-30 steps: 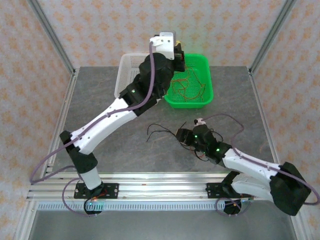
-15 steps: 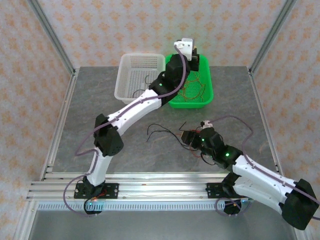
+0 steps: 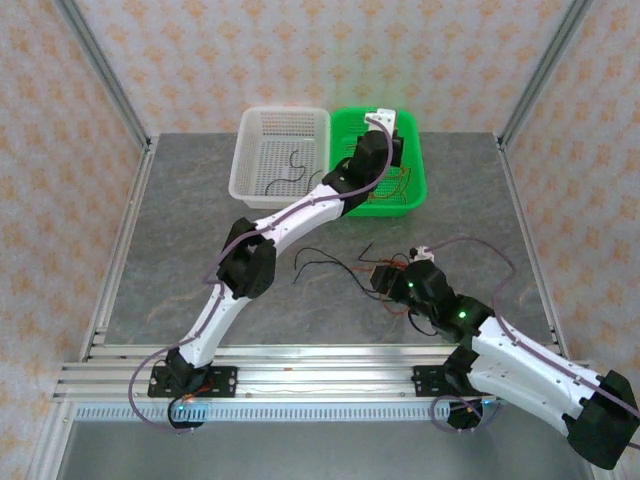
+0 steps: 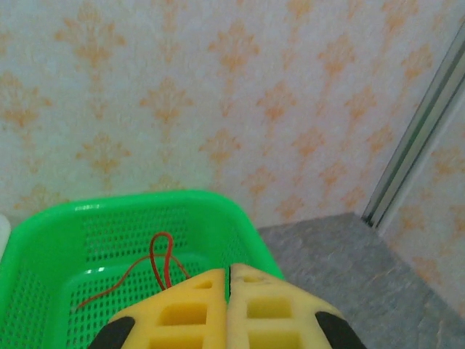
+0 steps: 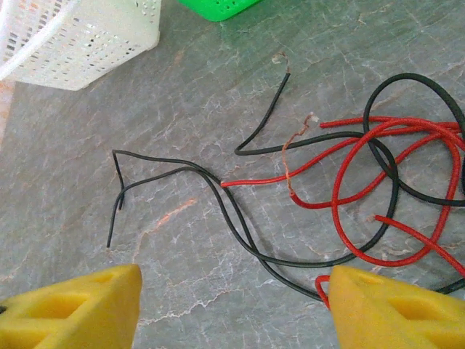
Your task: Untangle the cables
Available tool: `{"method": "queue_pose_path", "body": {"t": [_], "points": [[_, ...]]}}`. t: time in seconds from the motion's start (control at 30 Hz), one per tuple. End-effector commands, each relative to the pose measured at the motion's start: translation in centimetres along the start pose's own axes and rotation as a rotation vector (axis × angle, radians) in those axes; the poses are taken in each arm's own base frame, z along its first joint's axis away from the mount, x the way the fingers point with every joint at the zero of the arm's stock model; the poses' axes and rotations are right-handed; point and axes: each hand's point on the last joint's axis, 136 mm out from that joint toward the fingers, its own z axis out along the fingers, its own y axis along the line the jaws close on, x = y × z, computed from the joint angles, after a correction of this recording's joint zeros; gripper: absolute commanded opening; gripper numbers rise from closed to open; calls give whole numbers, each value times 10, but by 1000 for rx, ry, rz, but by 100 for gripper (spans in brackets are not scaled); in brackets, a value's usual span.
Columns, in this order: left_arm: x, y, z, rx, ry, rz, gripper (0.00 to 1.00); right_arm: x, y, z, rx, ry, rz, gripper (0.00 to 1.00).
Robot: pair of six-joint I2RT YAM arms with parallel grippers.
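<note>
Left fingers (image 4: 182, 316): together above green basket (image 4: 145, 198) at 12 o'clock, where red cable (image 4: 152, 256) lies sorted.
Right fingers (image 5: 80, 309): apart over tangled cables (image 5: 392, 174), likely choosing one.

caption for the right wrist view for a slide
Right tool, open, poised over tangled thin red and black cables on the grey marbled tabletop, white perforated plastic basket at upper left.

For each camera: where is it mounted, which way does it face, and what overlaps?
Top external: fixed above and behind the bases, looking down on the table; left arm and right arm show.
Left wrist: over the green basket, facing the back wall; shut left tool shows.
Right wrist: low over the table, looking down at the cables; open right tool shows.
Shared: the green basket appears in all three.
</note>
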Motion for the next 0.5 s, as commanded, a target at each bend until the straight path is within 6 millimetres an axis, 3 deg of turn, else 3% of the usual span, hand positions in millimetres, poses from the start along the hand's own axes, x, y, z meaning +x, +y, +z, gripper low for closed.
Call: {"method": "queue_pose_path", "body": {"t": [0.0,0.27,0.37,0.47], "points": [[15,2,5,-7,47,9,0,-4,-5,-1,34,-25,8,68],[75,15,4,-36,193,45,0,-6,-5,1,58,-22,1,68],[91,19,1,-48,246,45,8,-8,-11,-2,95,-27,8,69],[99,20,-2,-49,286,37,23,-11,-18,-6,138,-41,28,70]]}}
